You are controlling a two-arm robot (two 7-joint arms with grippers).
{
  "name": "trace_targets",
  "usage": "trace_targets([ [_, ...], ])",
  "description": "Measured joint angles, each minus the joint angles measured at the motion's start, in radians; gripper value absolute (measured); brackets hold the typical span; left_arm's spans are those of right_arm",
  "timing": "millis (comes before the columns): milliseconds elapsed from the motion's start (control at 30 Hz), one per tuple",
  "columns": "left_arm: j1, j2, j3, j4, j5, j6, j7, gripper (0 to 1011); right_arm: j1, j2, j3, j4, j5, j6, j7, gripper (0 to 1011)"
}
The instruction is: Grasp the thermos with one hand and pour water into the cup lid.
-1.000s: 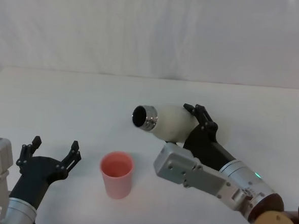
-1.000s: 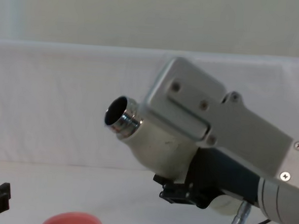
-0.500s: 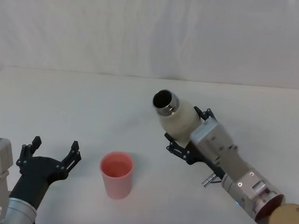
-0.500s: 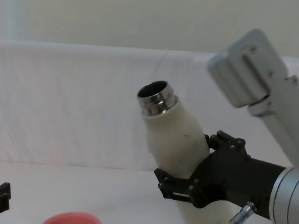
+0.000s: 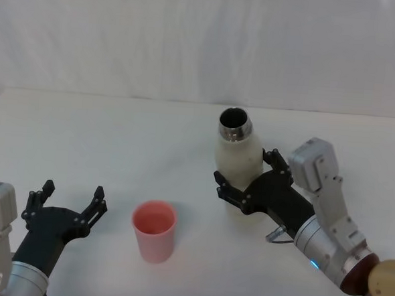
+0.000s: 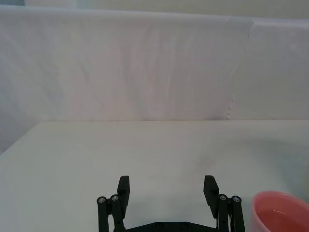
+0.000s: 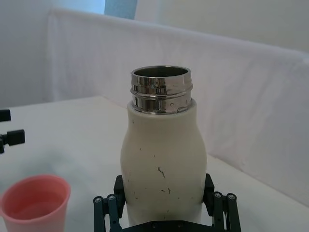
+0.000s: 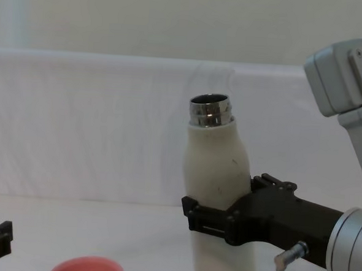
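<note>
Almost upright near the middle of the white desk (image 5: 104, 135) stands the tall cream-white cylindrical thermos (image 5: 237, 165), its shiny threaded steel neck uncapped and open at the top. Faint dark specks mark its body in the right wrist view. The right end effector (image 5: 244, 183), black with two jaws on a silver-grey cylindrical wrist, is clamped around the lower half of the thermos, one jaw on each side of the bottle. From the chest view the black jaws wrap the bottle below its rounded shoulders, and the bottle's axis leans slightly to the left.

To the robot's left of the thermos and a little nearer the robot sits the small round salmon-pink cup lid (image 5: 154, 230), upright on the desk, apart from the bottle. Its inside looks pale and glossy, though whether it holds liquid cannot be judged for sure.

Farther to the robot's left, the left end effector (image 5: 69, 198) hovers low over the desk near the cup lid, its jaws spread wide with nothing between them.
</note>
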Motion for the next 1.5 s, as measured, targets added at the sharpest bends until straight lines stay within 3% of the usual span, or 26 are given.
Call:
trace_targets([
  [300, 0.000, 0.000, 0.000, 0.000, 0.000, 0.000, 0.000, 1001, 0.021, -0.009, 0.008, 0.043, 0.109, 0.006, 0.027, 957],
  [633, 0.000, 0.000, 0.000, 0.000, 0.000, 0.000, 0.000, 1001, 0.045, -0.015, -0.003, 0.090, 0.178, 0.015, 0.034, 957],
  [967, 0.000, 0.000, 0.000, 0.000, 0.000, 0.000, 0.000, 1001, 0.062, -0.016, -0.021, 0.118, 0.228, 0.023, 0.034, 957],
  [1500, 0.000, 0.000, 0.000, 0.000, 0.000, 0.000, 0.000, 1001, 0.076, 0.009, -0.056, 0.123, 0.261, 0.043, 0.005, 957],
])
